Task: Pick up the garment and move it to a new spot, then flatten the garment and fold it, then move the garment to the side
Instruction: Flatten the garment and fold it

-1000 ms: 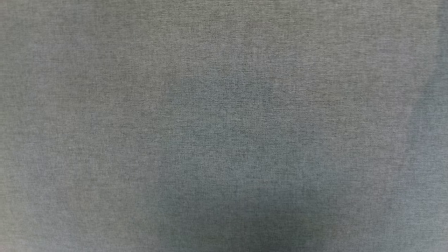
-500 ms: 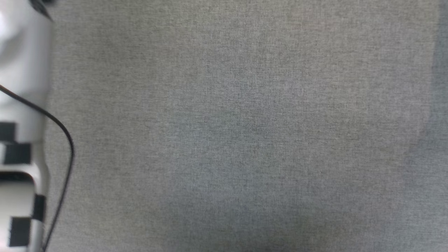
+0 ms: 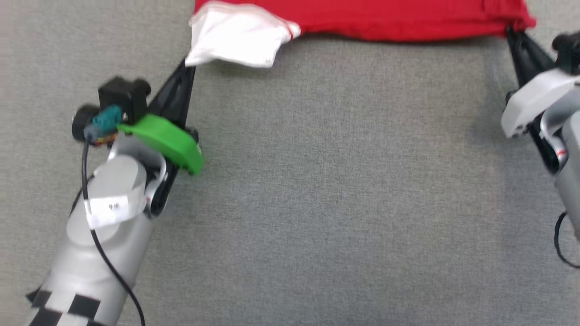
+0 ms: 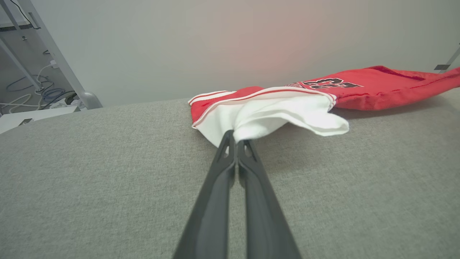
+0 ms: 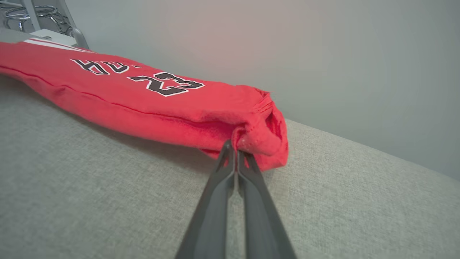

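The surface [image 3: 317,181] is covered in a grey, tightly woven cloth with a fine heathered grain, flat and matte. Behind it stands a plain pale wall [image 4: 179,43], faintly tinged red above the shirt. At the far left of the left wrist view there is a slanted grey metal frame [image 4: 54,54], with loose cables [image 4: 43,93] on the floor past it.

The garment [image 3: 398,20] lies toward the far side of the surface, at the top of the head view. It is a long narrow band of thin, soft red fabric doubled over on itself and stretched between the two claws, with a shadow under its near edge. At its left end hangs a limp, crumpled white sleeve [image 3: 235,38] with red-and-white striped trim. A black, white-edged print [image 5: 165,84] with "23" sits on its top face.

The left claw [image 3: 188,72] has two long, dark, tapering fingers pressed together, pinching the sleeve's edge. The right claw [image 3: 512,36] pinches the bunched red corner at the other end. A glossy green shell [image 3: 167,140] caps the left wrist, and a black cable [image 3: 104,258] runs down the pale forearm.
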You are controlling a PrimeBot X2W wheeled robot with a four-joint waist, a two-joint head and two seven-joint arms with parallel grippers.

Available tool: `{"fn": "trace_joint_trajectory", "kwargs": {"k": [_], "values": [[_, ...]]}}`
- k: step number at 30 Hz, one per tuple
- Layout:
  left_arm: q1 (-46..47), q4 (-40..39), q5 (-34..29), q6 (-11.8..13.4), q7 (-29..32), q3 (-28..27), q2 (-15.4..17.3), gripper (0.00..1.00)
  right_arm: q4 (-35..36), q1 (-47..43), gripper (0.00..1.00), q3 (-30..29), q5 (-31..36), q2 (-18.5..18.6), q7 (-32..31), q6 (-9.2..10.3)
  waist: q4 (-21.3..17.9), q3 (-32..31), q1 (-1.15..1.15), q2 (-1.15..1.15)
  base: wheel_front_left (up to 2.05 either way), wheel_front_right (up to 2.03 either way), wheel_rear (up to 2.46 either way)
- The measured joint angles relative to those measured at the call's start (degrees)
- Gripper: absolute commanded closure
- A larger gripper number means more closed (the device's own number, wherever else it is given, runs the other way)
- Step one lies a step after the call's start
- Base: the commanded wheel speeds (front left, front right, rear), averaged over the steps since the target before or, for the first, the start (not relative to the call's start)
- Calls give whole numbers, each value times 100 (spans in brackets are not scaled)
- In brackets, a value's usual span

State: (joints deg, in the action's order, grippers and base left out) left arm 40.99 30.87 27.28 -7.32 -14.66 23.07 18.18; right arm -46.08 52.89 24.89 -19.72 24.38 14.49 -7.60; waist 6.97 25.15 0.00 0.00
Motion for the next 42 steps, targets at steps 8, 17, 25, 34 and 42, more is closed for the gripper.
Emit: {"fn": "trace_joint_trajectory", "kwargs": {"k": [8,17,25,34,42], "values": [[-1213,-181,399,0,212,490,432,100,53,-1034,100,332,-896,119,1,0,169,-819,0,0,0,0,0],[-2171,-746,621,26,617,624,735,100,583,-1906,100,439,-1613,204,23,0,290,-1365,0,0,0,0,0],[-2906,-1590,880,25,1243,894,1017,100,783,-2836,100,231,-1844,285,24,0,354,-1850,0,0,0,0,0],[-3841,-2633,1220,63,1686,999,1462,100,1168,-3933,100,14,-2161,235,13,0,291,-2339,0,0,0,0,0],[-4699,-3444,1563,160,2138,1140,1869,100,1875,-5097,100,-336,-2302,153,-89,0,204,-2636,0,0,0,0,0]]}}
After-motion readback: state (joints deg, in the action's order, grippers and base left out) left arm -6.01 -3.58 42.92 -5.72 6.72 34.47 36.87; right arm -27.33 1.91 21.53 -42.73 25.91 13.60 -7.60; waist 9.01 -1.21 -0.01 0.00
